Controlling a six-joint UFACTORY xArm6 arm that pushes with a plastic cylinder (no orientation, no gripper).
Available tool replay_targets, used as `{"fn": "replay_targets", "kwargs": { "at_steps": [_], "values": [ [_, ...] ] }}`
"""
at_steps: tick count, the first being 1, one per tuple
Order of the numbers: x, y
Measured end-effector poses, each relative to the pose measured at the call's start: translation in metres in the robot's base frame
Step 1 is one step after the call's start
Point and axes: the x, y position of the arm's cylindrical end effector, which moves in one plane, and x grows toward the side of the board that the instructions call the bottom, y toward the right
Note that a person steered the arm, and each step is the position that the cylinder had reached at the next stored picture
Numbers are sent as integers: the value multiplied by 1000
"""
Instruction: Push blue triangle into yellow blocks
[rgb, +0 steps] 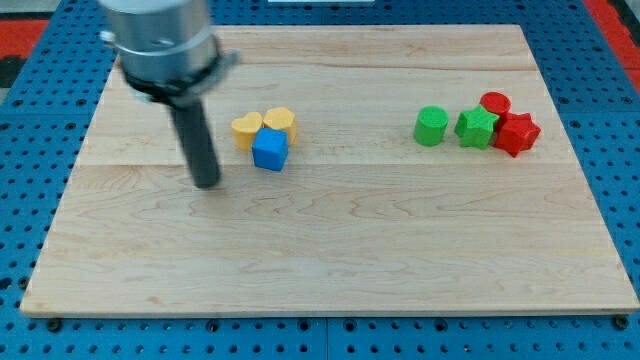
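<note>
A blue cube sits left of the board's middle. It touches two yellow blocks just above it: a yellow heart on the left and a yellow hexagon (281, 122) on the right. My tip (207, 183) rests on the board to the left of the blue block, a short gap away and slightly lower in the view. The dark rod rises from it to the grey arm body at the view's top left.
At the view's right stands a cluster: a green cylinder (431, 126), a green star (477, 127), a red cylinder (494, 104) and a red star (516, 133). The wooden board (330, 250) lies on a blue pegboard surface.
</note>
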Motion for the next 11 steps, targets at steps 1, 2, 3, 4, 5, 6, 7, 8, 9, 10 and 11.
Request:
{"fn": "replay_targets", "kwargs": {
  "at_steps": [1, 2, 3, 4, 5, 6, 7, 8, 9, 10, 11],
  "values": [
    [-74, -62],
    [-135, -83],
    [-184, -56],
    [-225, -29],
    [-205, 10],
    [-166, 4],
    [-183, -38],
    [-161, -54],
    [-140, -8],
    [-134, 35],
    [-120, 68]
  ]
}}
